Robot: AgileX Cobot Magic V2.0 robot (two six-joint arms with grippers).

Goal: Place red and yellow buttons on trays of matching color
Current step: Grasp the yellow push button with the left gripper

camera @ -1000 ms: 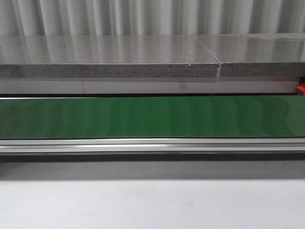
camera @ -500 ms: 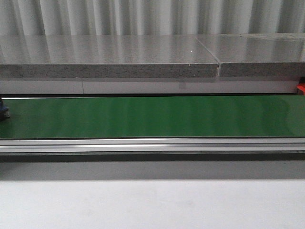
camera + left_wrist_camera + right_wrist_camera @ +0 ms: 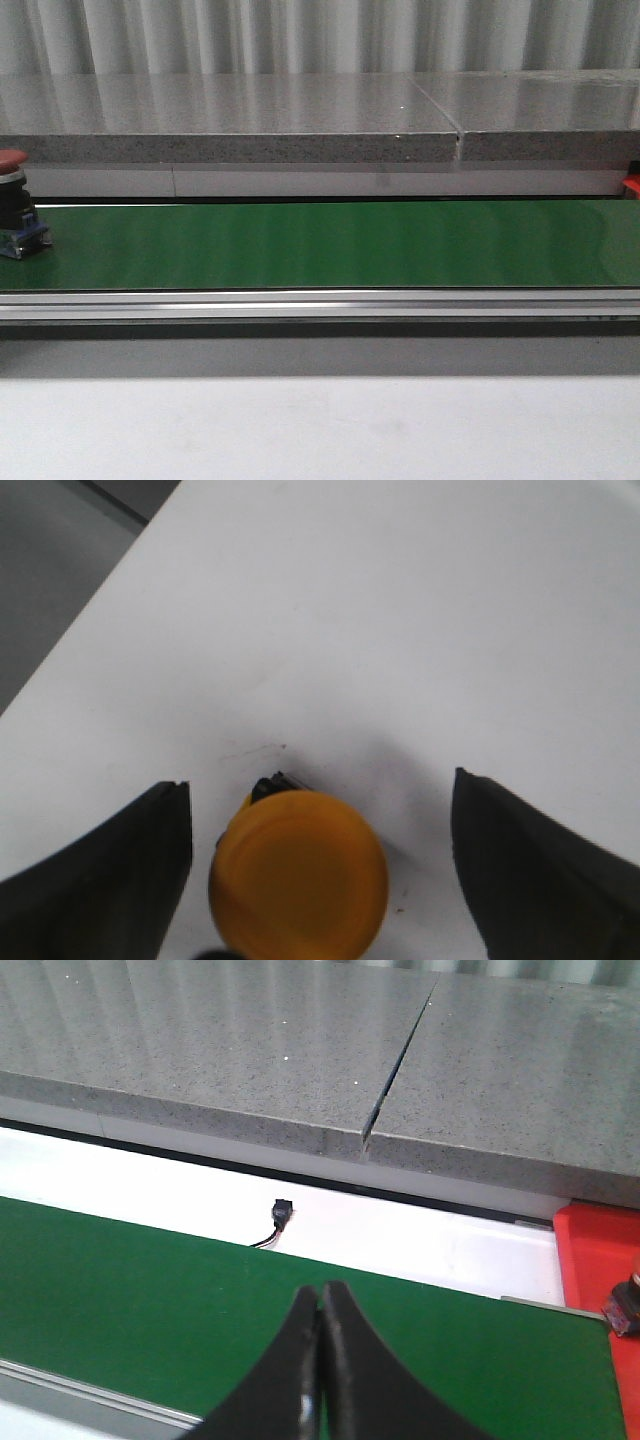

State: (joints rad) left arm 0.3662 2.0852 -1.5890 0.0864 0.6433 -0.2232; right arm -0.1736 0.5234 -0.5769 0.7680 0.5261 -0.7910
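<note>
Standing at the far left end of the green conveyor belt (image 3: pixel 320 245), half cut off by the frame edge: a red button (image 3: pixel 12 158) on a black body with a bluish base, upright, with the grey stone slab (image 3: pixel 230 115) running behind it. Elsewhere along the belt, bare green surface between the aluminium rail (image 3: pixel 320 303) in front and the white strip behind. Seen at the belt's far right end, just past it: a corner of the red tray (image 3: pixel 597 1250), with a small dark object (image 3: pixel 626 1305) at its edge, too clipped to identify. Hovering above the belt near that tray: the right gripper (image 3: pixel 321 1360), fingers pressed together with nothing between them. Lying on the white strip beyond the belt: a small black connector (image 3: pixel 281 1210) with short wires. Over on the white tabletop (image 3: pixel 400 630): a yellow button (image 3: pixel 298 874), round cap facing up, sitting between the spread fingers of the left gripper (image 3: pixel 320 875), nearer one finger than the other, neither pad touching it.
</note>
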